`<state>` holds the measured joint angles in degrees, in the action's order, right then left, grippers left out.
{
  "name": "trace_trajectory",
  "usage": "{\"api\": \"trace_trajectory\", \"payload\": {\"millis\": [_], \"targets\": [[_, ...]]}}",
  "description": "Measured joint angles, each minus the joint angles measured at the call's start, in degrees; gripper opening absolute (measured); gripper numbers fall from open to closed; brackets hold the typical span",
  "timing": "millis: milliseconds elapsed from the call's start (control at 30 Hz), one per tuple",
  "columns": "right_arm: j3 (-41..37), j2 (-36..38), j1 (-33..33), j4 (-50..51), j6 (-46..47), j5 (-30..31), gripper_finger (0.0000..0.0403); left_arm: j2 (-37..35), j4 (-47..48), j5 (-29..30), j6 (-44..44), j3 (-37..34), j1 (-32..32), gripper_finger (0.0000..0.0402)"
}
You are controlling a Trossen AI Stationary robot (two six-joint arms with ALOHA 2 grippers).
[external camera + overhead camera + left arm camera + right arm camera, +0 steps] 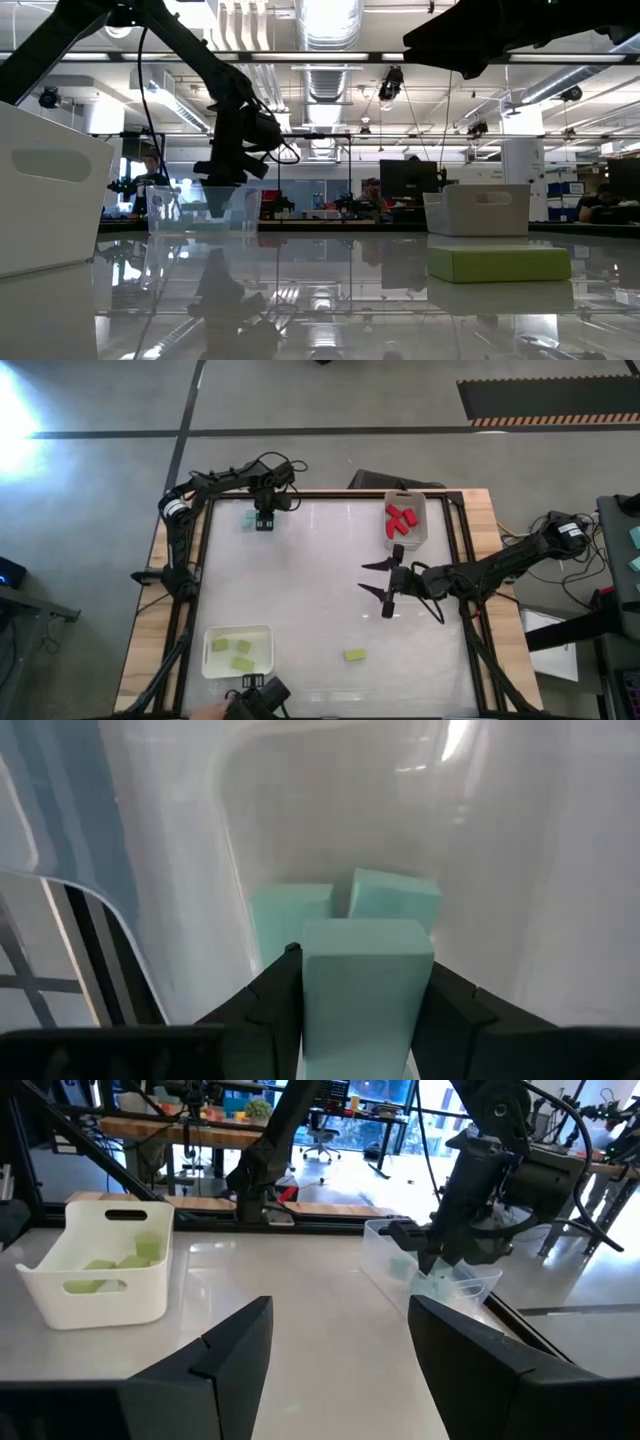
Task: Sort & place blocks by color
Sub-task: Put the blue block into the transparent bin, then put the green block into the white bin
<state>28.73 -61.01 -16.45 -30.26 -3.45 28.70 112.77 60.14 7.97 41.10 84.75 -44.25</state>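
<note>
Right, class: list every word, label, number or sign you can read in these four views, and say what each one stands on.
None can be read: no view shows legible text.
The blocks, such as the teal block held in the left tool, are plain.
The white tray and the clear tray carry no label.
The monitors in the room behind are too far off to read.

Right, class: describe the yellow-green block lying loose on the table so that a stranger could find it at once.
Start in the high view at the white tray near the table's front left corner, which holds yellow-green blocks. Look right of it to the yellow-green block on the bare tabletop. It alone sits in no tray.
</note>
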Motion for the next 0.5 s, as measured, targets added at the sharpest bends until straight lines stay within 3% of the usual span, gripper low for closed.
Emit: {"api": "trace_trajectory", "payload": {"millis": [100, 267, 500], "targets": [[0.0, 0.0, 0.0, 0.02, 0.02, -0.01, 0.0224, -0.04, -0.23, 0.03, 0.14, 0.0, 0.0, 0.0124], [0.0, 0.0, 0.0, 0.02, 0.02, -0.01, 0.0224, -0.07, -1.48, 3.01, -0.17, 0.0, 0.04, 0.0194], [0.0, 0.0, -0.02, 0.45, 1.78, -0.12, 0.0224, -2.49, 0.17, 3.42, -1.45, 0.02, 0.84, 0.0209]]}}
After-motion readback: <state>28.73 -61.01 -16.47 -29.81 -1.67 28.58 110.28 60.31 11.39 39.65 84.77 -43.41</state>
